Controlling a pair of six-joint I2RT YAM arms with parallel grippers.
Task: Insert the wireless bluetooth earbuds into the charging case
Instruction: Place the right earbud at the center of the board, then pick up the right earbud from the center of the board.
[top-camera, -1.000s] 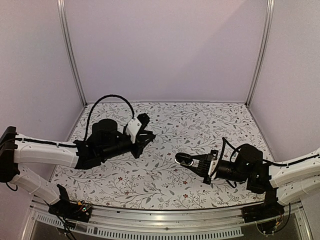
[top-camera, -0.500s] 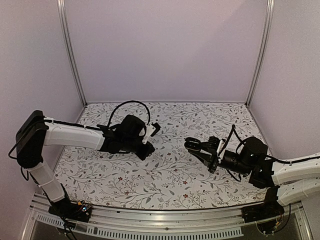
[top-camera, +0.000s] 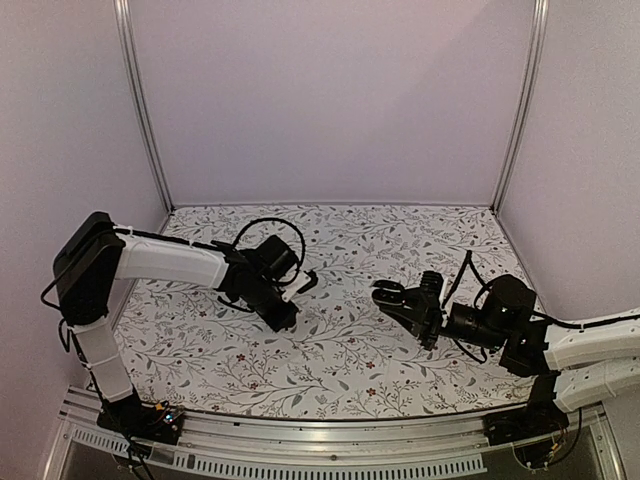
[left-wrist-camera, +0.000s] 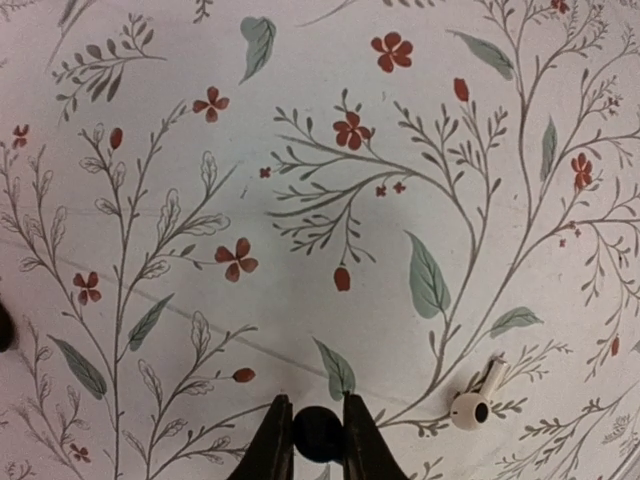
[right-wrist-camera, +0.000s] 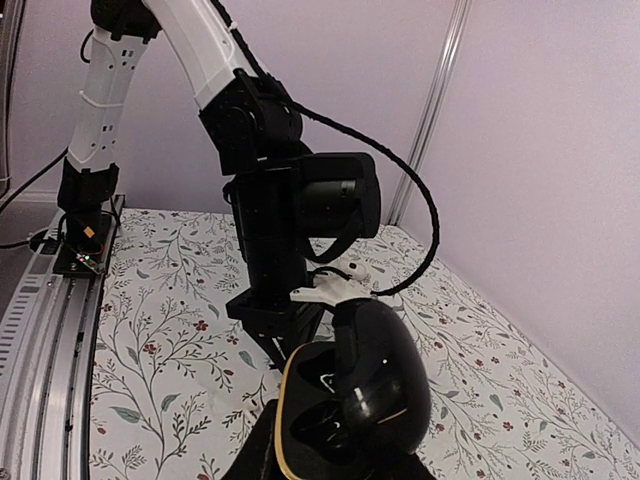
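Observation:
My left gripper (left-wrist-camera: 318, 440) points straight down at the flowered cloth, shut on a small round black earbud (left-wrist-camera: 318, 432) pinched between its fingertips. A white earbud (left-wrist-camera: 473, 402) with a short stem lies on the cloth just to the right of those fingers, untouched. From above, the left gripper (top-camera: 284, 316) stands left of centre. My right gripper (top-camera: 412, 308) is shut on the black charging case (right-wrist-camera: 352, 395), which it holds above the table with the lid swung up and its dark wells facing the left arm. The case (top-camera: 388, 296) shows small in the top view.
The flowered cloth (top-camera: 340, 350) covers the table between plain lilac walls with metal corner posts (top-camera: 140, 110). The left arm (right-wrist-camera: 270, 210) stands tall right in front of the held case. A metal rail (top-camera: 320, 450) runs along the near edge.
The left arm has swung from lying low on the left to reaching down onto the cloth left of centre. The right gripper has carried the case a little right and further back.

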